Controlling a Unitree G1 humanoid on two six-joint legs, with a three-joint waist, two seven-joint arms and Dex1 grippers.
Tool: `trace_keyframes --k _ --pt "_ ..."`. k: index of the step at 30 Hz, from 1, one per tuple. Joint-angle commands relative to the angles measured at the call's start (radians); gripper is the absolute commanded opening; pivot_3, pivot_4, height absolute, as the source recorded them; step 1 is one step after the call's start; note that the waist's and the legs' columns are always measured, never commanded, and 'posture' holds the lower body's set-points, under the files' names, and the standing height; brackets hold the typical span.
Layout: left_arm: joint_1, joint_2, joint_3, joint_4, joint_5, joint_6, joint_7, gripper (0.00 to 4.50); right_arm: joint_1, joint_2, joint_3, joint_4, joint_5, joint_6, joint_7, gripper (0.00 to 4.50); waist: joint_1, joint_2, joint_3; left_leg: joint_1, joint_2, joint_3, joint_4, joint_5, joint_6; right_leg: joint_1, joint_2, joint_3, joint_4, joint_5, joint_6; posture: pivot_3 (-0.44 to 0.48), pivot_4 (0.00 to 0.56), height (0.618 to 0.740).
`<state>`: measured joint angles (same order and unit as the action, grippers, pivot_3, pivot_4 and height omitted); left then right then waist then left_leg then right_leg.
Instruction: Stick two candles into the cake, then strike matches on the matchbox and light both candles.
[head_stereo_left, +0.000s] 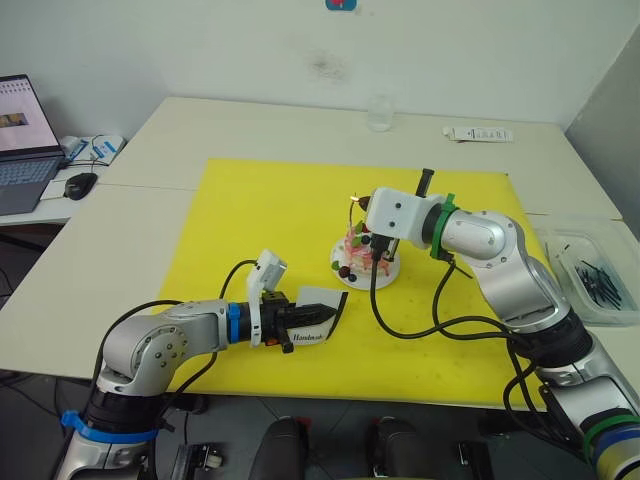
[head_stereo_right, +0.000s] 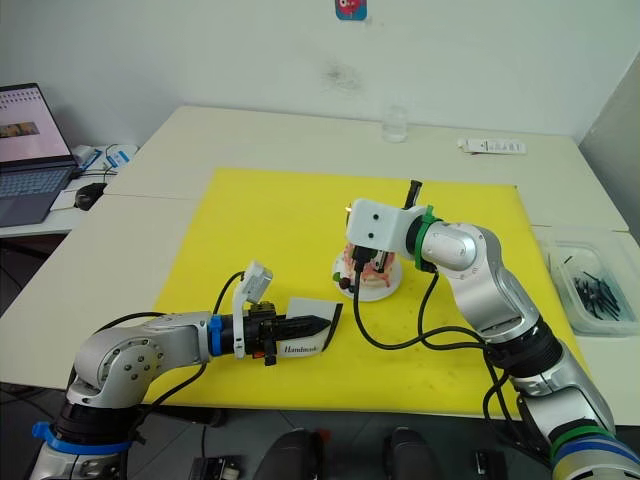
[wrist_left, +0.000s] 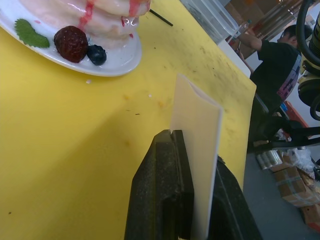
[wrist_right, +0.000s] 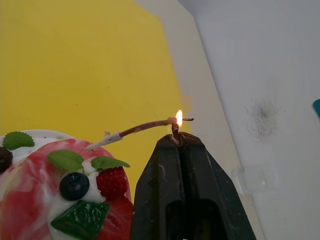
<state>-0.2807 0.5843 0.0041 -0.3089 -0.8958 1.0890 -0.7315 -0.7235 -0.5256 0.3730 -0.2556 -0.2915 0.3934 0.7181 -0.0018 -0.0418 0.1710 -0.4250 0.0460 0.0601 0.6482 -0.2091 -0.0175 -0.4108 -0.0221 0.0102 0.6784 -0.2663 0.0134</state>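
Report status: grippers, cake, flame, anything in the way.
Left gripper shut on matchbox, low over the yellow mat. Right gripper shut on a burning match at a bent candle in the cake. Nothing blocking.

Pink cake (wrist_right: 30, 195), yellow mat (head_stereo_left: 270, 215), perhaps white matchbox (wrist_left: 197, 150).

Bare yellow mat (head_stereo_left: 260, 210) left of cake (head_stereo_left: 362, 257); right pincer (wrist_right: 178, 141) over cake.

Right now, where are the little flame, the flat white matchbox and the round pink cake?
little flame (wrist_right: 179, 118), right wrist view, its bright middle.
flat white matchbox (wrist_left: 196, 150), left wrist view, broad face.
round pink cake (wrist_right: 30, 200), right wrist view, pink top.
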Motion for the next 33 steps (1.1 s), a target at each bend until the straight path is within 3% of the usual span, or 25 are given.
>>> trace_keyframes --k 1,33 --pt "-0.017 -0.014 -0.012 -0.040 -0.017 0.001 -0.006 0.00 -0.006 0.004 -0.034 -0.008 -0.001 -0.011 -0.011 0.03 0.000 0.000 0.000 0.000 0.000 0.000 0.000 0.000 0.000 0.000 0.000 0.000 0.000 0.000 0.000 0.000 0.150 0.727" --pt "-0.020 0.023 0.057 -0.035 -0.079 0.059 -0.014 0.00 0.019 0.002 -0.111 -0.127 0.047 0.122 0.000 0.03 -0.001 0.000 0.000 0.000 0.001 0.000 -0.002 0.000 0.000 -0.001 0.000 0.000 0.000 -0.001 -0.001 0.000 0.150 0.727"
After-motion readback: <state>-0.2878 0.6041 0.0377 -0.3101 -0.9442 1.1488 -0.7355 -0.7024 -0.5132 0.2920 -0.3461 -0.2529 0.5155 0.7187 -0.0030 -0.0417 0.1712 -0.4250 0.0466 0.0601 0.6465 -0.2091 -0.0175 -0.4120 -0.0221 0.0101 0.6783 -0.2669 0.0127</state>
